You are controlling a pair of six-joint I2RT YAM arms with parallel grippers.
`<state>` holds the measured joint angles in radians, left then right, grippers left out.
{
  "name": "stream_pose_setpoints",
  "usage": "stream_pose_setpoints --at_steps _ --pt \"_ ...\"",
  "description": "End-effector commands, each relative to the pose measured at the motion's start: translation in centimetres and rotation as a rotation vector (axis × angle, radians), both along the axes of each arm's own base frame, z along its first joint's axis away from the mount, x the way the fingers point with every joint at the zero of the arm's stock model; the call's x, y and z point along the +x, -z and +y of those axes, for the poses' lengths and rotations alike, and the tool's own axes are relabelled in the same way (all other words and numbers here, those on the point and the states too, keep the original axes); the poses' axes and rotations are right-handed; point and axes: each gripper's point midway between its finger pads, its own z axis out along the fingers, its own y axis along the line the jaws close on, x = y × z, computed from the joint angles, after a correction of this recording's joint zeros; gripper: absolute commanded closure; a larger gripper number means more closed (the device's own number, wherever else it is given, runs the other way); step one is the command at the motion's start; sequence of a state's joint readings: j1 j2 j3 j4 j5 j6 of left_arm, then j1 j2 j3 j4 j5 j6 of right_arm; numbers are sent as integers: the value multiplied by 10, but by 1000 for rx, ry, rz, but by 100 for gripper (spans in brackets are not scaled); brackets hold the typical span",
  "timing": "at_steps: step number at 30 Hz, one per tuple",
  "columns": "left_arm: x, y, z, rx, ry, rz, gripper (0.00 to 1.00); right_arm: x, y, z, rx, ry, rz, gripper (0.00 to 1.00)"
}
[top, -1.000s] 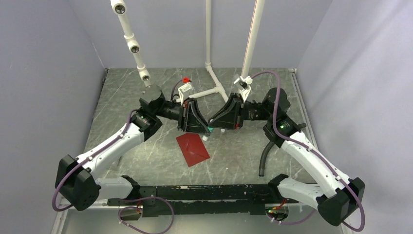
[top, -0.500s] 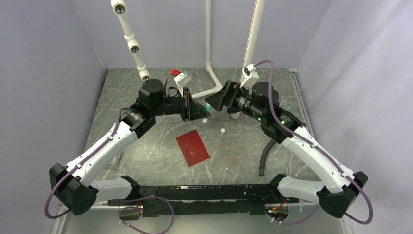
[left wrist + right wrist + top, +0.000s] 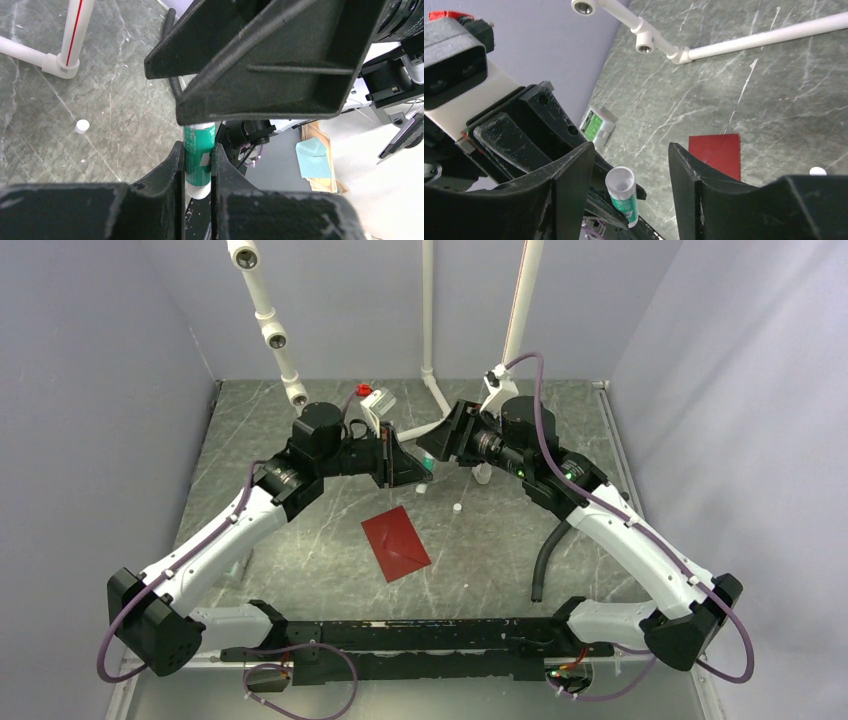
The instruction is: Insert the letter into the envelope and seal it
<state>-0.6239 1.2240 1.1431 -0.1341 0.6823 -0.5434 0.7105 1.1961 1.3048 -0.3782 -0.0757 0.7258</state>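
The dark red envelope (image 3: 396, 543) lies flat on the table with its flap shut, and shows in the right wrist view (image 3: 716, 154). The letter is not in view. My left gripper (image 3: 424, 469) is shut on a green-and-white glue stick (image 3: 199, 155), held in the air beyond the envelope. The stick's open white top (image 3: 620, 180) points at my right gripper (image 3: 428, 450). My right gripper (image 3: 631, 185) is open, its fingers (image 3: 260, 55) either side of the stick's top end without touching it. My left gripper (image 3: 198, 150) grips the stick's lower half.
A small white cap (image 3: 457, 508) (image 3: 818, 171) lies on the table right of the envelope (image 3: 82, 126). A green-and-white packet (image 3: 595, 125) lies at the left. White PVC pipes (image 3: 440, 425) stand at the back. A black hose (image 3: 545, 560) lies at the right.
Both grippers have sunk a little and moved toward the back. The right gripper came off the glue stick, opened, and now faces its top again.
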Motion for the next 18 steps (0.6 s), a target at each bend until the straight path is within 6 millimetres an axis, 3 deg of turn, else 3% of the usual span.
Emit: stream_pose_setpoints --at_steps 1,4,8,13,16,18 --pt "1 -17 -1 -43 -4 -5 97 -14 -24 8 38 -89 -32 39" --pt "2 -17 0 -45 -13 5 97 -18 -21 13 53 -117 -15 45" --pt "0 -22 1 -61 1 24 97 -20 -18 12 62 -129 3 71" --pt "-13 -29 4 -95 75 44 97 -25 -30 4 116 -172 -56 100" --pt "-31 -34 6 -130 186 43 98 -31 -43 -5 182 -260 -162 100" --pt "-45 -41 6 -159 284 14 98 -52 -58 -7 259 -411 -288 100"
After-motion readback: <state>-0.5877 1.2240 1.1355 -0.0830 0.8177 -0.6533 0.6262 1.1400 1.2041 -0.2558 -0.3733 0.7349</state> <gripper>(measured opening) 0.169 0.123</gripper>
